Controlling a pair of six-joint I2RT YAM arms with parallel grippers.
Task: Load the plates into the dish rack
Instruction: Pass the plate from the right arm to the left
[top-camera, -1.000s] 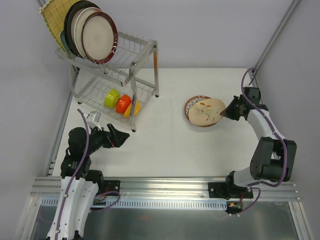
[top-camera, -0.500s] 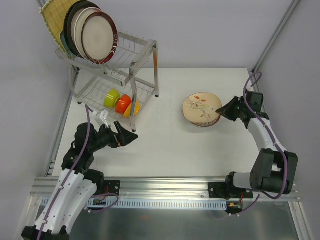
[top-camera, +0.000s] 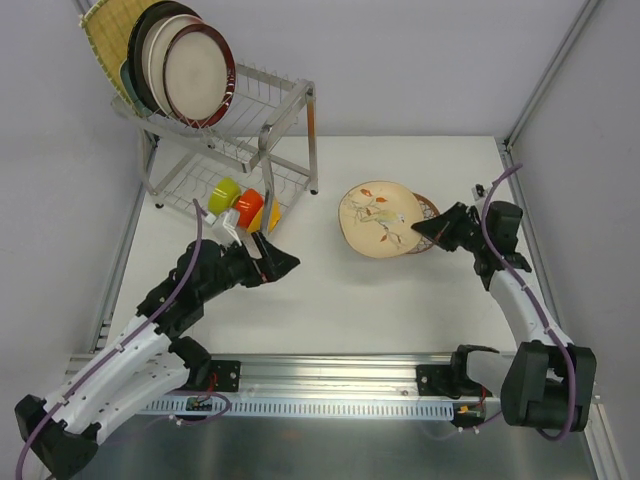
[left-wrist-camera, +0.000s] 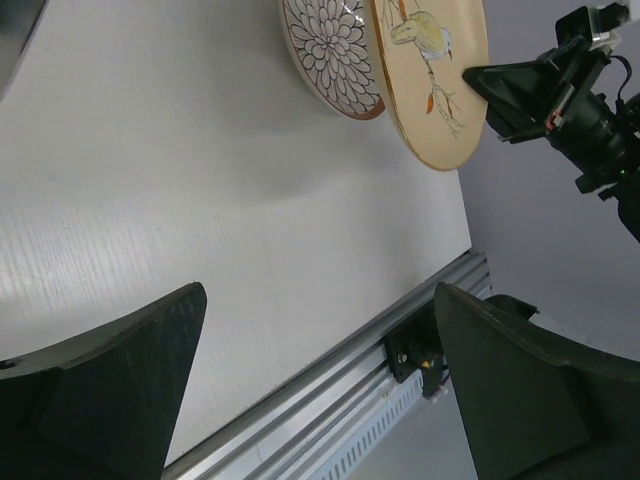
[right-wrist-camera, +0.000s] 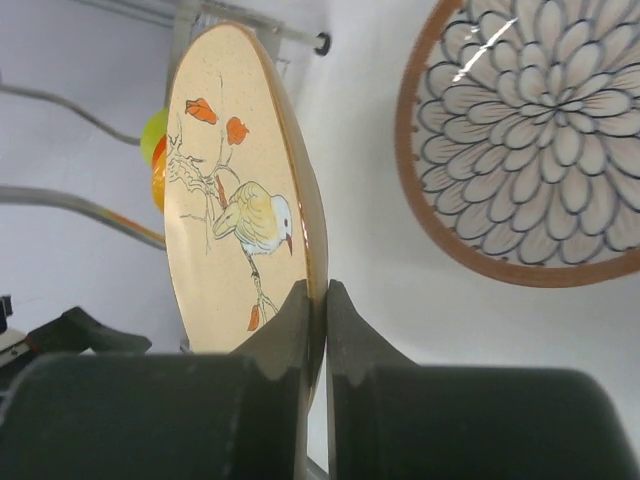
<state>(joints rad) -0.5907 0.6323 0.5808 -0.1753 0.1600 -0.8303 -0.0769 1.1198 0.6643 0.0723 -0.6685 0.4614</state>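
My right gripper is shut on the rim of the cream floral plate, holding it tilted up off the table. The white petal-pattern plate lies flat on the table just to the right of it, partly beneath it. My left gripper hangs open and empty over the table's middle left, pointing toward the cream floral plate and the petal-pattern plate. The dish rack stands at the back left, with several plates upright in its top tier.
Small green, orange and yellow bowls sit in the rack's lower tier, just behind the left arm. An aluminium rail runs along the table's near edge. Grey walls close the left and right sides.
The right gripper has lifted the floral plate off the petal-pattern plate and carried it left, tilting it up. The left arm has reached forward and right, away from the rack, jaws still open.
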